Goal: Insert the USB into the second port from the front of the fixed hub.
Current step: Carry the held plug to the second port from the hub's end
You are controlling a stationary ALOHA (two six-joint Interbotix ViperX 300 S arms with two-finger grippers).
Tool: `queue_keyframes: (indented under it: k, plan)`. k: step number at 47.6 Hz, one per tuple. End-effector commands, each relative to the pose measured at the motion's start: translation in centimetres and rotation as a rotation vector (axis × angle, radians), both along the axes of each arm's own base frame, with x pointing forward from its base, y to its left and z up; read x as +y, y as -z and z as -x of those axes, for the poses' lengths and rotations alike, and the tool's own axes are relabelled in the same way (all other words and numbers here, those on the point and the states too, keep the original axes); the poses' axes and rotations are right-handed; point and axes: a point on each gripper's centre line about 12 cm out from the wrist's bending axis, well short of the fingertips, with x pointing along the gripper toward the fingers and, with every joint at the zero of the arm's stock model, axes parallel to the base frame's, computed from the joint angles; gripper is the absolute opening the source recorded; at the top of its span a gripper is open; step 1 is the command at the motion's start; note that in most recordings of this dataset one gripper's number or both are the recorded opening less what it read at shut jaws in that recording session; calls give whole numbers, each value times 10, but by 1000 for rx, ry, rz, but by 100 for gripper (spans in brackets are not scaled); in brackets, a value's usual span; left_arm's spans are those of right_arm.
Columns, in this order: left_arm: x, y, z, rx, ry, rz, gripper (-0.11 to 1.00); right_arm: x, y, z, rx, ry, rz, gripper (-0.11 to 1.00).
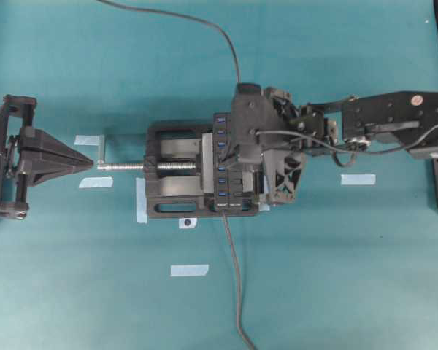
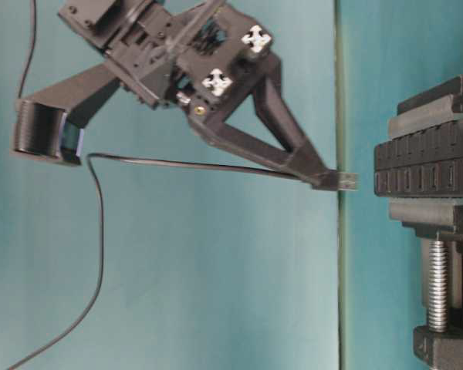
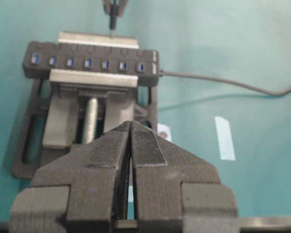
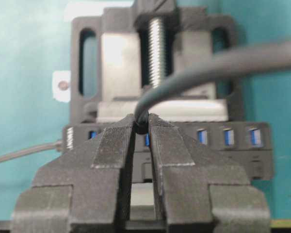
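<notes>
The USB [image 2: 346, 181] is a small black plug with a metal tip, and my right gripper [image 2: 328, 179] is shut on it. The tip points at the fixed hub [image 2: 428, 166] across a short gap. In the right wrist view the fingertips [image 4: 117, 133] pinch the plug where its cable [image 4: 208, 68] leaves it, above the hub's [image 4: 228, 138] row of blue ports. The left wrist view shows the USB [image 3: 112, 24] hanging over the hub [image 3: 87, 63], toward the end where the hub's own cable leaves. My left gripper [image 1: 87, 162] is shut and empty, well to the left.
A black vise [image 1: 175, 171] with a silver screw and a crank [image 1: 102, 149] clamps the hub. The hub's own cable [image 1: 233, 277] trails to the front edge. Tape strips [image 1: 358, 179] lie on the teal table, one more [image 1: 189, 270] nearer the front.
</notes>
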Motion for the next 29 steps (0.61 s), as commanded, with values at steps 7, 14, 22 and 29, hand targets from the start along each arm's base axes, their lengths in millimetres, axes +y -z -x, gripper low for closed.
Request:
queue_keyframes:
  k: [7,14,22,29]
  plan:
    - [0,-6,-3,-18,2,-1,0,7,-3,-7,-17,-4,-16,9]
    - [0,-6,-2,-17,2,-1,0,9,3,-9,-2,-8,-18,9]
    - [0,-5,-2,-15,2,0,0,9,5,-11,4,-9,-18,9]
    - [0,-5,-2,-15,2,-1,0,10,6,-11,9,-10,-20,9]
